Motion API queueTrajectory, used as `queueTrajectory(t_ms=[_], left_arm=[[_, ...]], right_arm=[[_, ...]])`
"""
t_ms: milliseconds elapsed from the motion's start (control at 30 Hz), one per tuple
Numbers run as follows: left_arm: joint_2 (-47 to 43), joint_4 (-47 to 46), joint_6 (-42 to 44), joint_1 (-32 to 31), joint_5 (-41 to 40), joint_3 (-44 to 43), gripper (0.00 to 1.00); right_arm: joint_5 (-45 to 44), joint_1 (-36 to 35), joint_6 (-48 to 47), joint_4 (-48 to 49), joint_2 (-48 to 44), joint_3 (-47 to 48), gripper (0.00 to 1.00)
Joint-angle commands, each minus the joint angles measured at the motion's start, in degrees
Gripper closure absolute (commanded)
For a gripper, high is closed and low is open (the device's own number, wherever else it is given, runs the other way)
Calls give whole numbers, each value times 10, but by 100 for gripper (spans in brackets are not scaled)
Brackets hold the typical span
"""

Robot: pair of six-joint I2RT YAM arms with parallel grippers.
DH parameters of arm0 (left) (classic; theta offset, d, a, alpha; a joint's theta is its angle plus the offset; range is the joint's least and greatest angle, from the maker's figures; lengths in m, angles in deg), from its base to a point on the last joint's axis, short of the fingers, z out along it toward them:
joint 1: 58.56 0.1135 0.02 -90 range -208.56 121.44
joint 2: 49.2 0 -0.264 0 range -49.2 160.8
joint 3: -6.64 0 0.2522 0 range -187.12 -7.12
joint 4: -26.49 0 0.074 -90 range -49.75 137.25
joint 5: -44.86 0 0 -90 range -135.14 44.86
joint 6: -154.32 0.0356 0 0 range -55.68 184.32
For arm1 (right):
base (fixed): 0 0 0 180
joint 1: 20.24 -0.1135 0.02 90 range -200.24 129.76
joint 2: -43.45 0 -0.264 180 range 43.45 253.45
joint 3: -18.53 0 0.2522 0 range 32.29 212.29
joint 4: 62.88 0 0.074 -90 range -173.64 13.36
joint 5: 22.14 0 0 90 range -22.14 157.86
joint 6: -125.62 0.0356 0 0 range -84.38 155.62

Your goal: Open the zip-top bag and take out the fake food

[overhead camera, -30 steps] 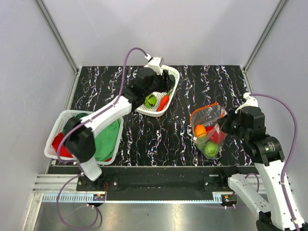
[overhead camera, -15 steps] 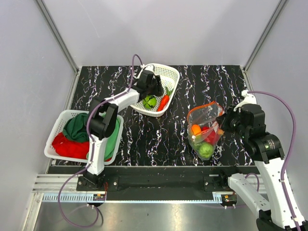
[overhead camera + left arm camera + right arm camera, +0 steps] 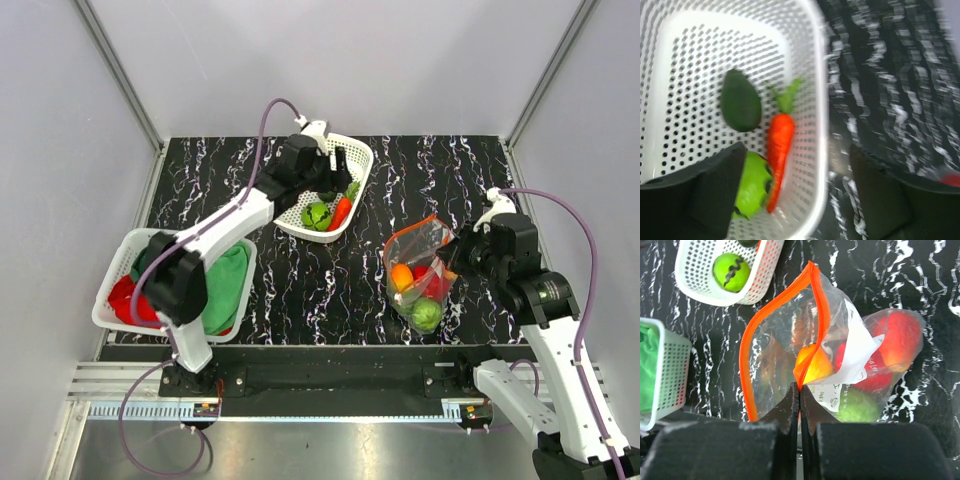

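Note:
The zip-top bag (image 3: 418, 262) lies at the right of the table, its orange zip strip (image 3: 746, 345) spread into an open mouth. My right gripper (image 3: 800, 392) is shut on the near end of that strip; from above it (image 3: 450, 262) sits at the bag's right edge. Fake food shows inside the bag: an orange piece (image 3: 812, 366), a red one (image 3: 892, 342) and a green one (image 3: 857, 407). My left gripper (image 3: 795, 200) hangs open over the white basket (image 3: 817, 75), seen from above at the back centre (image 3: 336, 166). A carrot (image 3: 779, 145), a small watermelon (image 3: 755, 182) and a dark green piece (image 3: 741, 100) lie in that basket.
A second white basket (image 3: 115, 275) at the left front holds green and red cloths (image 3: 225, 280). The black marbled table (image 3: 320, 280) is walled by grey panels on three sides. The left arm stretches from its base across that basket.
The left gripper has opened over the back basket and come down a little. The right gripper, still pinching the zip strip, has drawn the bag slightly to the left.

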Motion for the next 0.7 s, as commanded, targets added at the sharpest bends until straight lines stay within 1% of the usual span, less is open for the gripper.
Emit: queueTrajectory(t_ms=[0,33,67,100,133,200,233,300,333,400,467,500,633,667], left_arm=[[-122,-25,38,-93,49,30,30],[-139,-39,42,-111,76,39,44],[-143,-39,39,-145,79,39,51],[-146,-40,27,-162,74,37,57],[-145,-39,24,-195,76,32,66],[-134,-38,14,-228,51,24,69],[-127,-24,5,-252,38,21,72],[-103,11,-28,-267,10,7,79],[-98,13,-40,-277,2,9,83],[-87,13,-53,-287,-15,24,83],[-79,6,-53,-297,8,31,85],[-68,1,-42,-301,25,31,85],[-54,-15,7,-320,48,36,83],[-56,-23,14,-321,52,48,82]], right_arm=[[33,-3,0,29,3,5,100],[41,-3,0,30,2,5,100],[47,-3,-1,32,1,5,100],[50,-3,-5,34,1,3,100],[50,-3,-4,34,2,2,100],[49,-3,-7,34,4,-1,100],[50,-3,-7,33,5,-2,100],[48,-3,-3,33,5,-2,100],[48,-3,-1,34,5,-2,100],[49,-3,2,33,4,-2,100],[54,-2,2,35,3,-3,100],[64,-3,2,34,3,-3,100],[104,-3,3,40,9,-2,100],[130,-3,9,45,10,-4,100]])
